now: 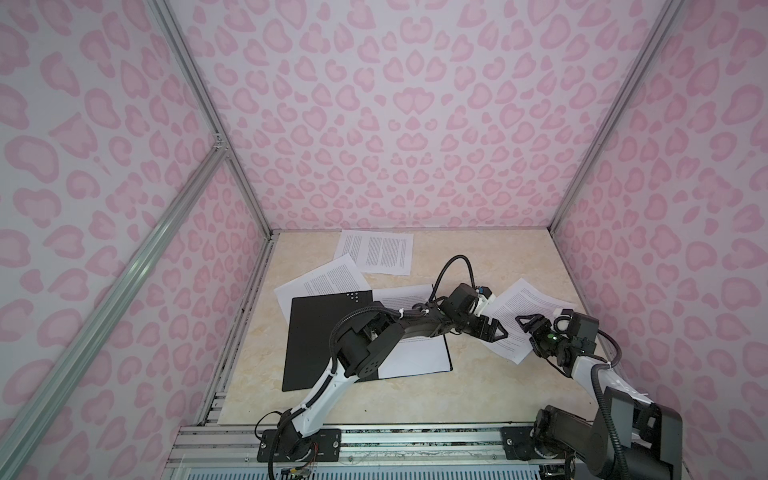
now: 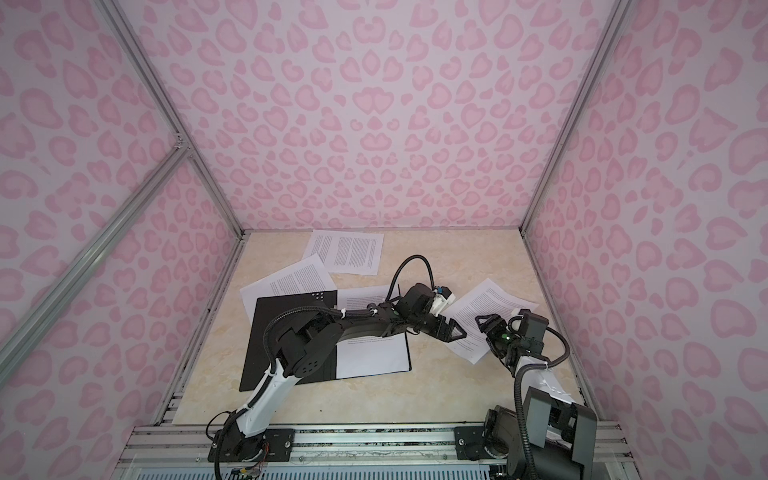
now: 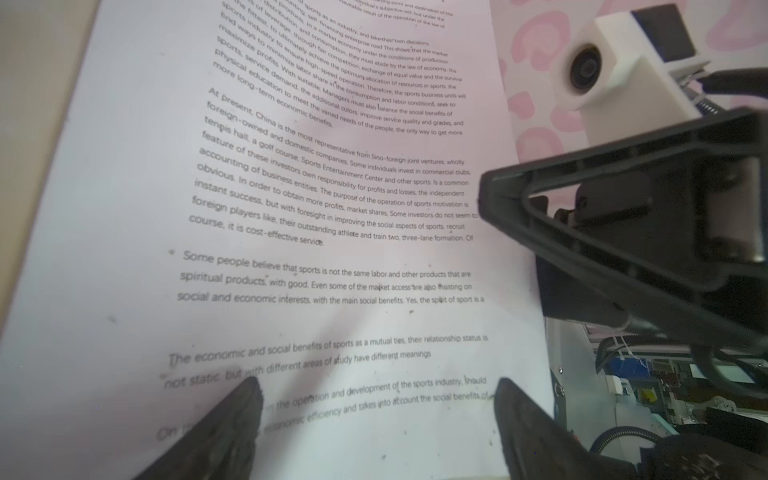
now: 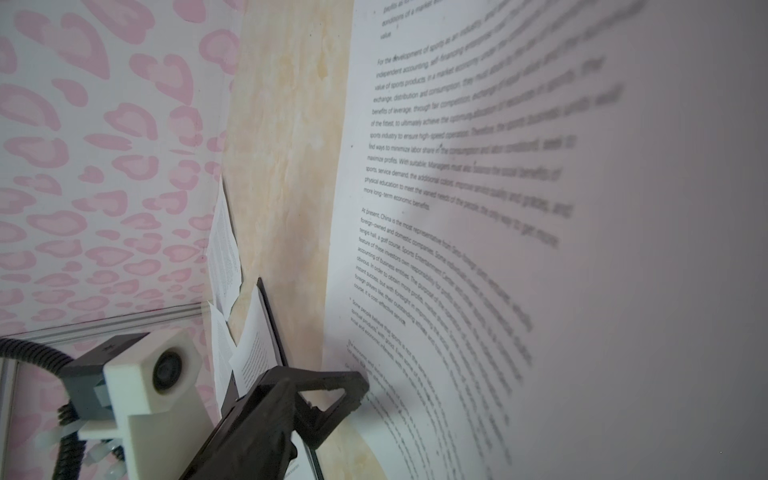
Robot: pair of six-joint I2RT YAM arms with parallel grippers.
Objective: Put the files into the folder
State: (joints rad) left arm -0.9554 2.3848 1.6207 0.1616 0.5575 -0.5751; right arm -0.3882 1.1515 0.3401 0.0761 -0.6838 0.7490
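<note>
The folder [image 1: 309, 332] lies open at the left, black inside up, with a printed sheet [image 1: 419, 357] on its right half. Another of the files [image 1: 528, 299] lies at the right of the table, its far right edge curled up. My left gripper [image 1: 500, 333] is open; in the left wrist view its fingertips [image 3: 237, 415] stand wide apart on this sheet [image 3: 332, 249]. My right gripper [image 1: 524, 322] is at the same sheet from the other side. One of its fingers [image 3: 511, 195] overlaps the paper's edge. The bent sheet [image 4: 540, 208] fills the right half of the right wrist view and hides the jaws.
Two more printed sheets lie at the back left: one [image 1: 376, 251] by the back wall, one [image 1: 320, 284] partly under the folder. Pink patterned walls close in three sides. The left arm [image 1: 374, 332] stretches across the folder. The marble tabletop [image 1: 478, 257] is bare behind the grippers.
</note>
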